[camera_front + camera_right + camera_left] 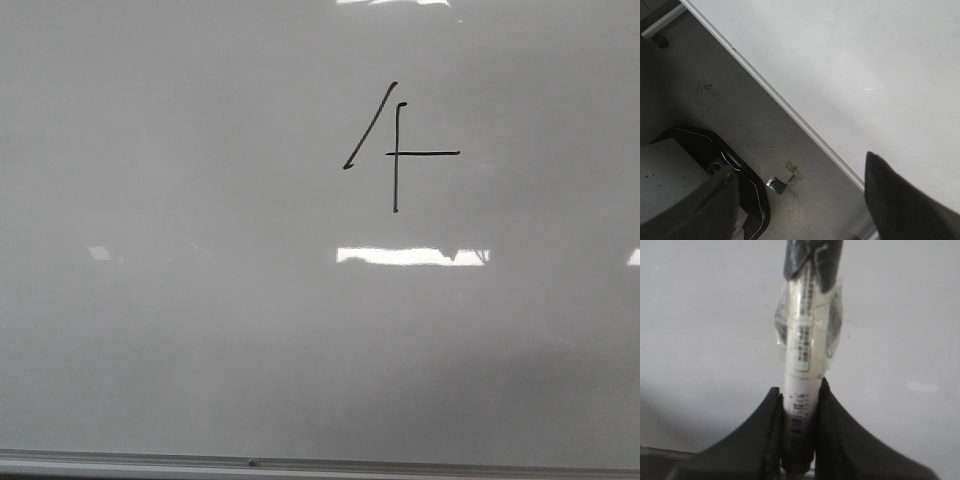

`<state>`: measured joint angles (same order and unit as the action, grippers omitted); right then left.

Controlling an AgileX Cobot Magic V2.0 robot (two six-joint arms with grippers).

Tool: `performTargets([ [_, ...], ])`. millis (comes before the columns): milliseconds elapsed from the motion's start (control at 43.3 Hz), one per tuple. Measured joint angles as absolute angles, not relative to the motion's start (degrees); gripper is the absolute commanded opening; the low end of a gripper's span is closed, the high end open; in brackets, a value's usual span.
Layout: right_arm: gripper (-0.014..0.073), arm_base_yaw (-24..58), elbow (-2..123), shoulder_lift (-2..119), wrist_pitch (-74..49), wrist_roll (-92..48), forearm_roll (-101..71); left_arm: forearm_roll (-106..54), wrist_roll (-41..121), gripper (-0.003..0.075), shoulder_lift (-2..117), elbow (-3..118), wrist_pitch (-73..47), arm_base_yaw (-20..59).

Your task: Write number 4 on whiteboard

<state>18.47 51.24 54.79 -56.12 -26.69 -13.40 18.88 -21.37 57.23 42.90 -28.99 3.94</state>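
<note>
The whiteboard (200,300) fills the front view, with its silver frame edge along the bottom. A thin black number 4 (396,150) is drawn on it, upper right of centre. No gripper shows in the front view. In the left wrist view my left gripper (800,405) is shut on a white marker (802,350) wrapped in clear tape, its black end pointing at the whiteboard (700,330). In the right wrist view my right gripper (800,190) is open and empty, over the floor beside the whiteboard's frame edge (790,107).
Bright rectangular light reflections (412,256) lie on the board below the digit. In the right wrist view a black-rimmed base (740,165) and scraps of tape (785,180) lie on the grey floor.
</note>
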Motion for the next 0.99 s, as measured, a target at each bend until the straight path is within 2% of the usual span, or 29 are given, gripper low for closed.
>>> performTargets([
  [301, 0.0547, 18.47, 51.24, 54.79, -55.78, -26.69, -13.4, 15.79, -20.52, -0.0004, 58.84, 37.72, -12.17, 1.93],
  [994, 0.0547, 18.47, 51.24, 54.79, -55.78, -26.65, -13.4, 15.79, -20.23, -0.0003, 78.86, 37.64, 8.75, 1.93],
])
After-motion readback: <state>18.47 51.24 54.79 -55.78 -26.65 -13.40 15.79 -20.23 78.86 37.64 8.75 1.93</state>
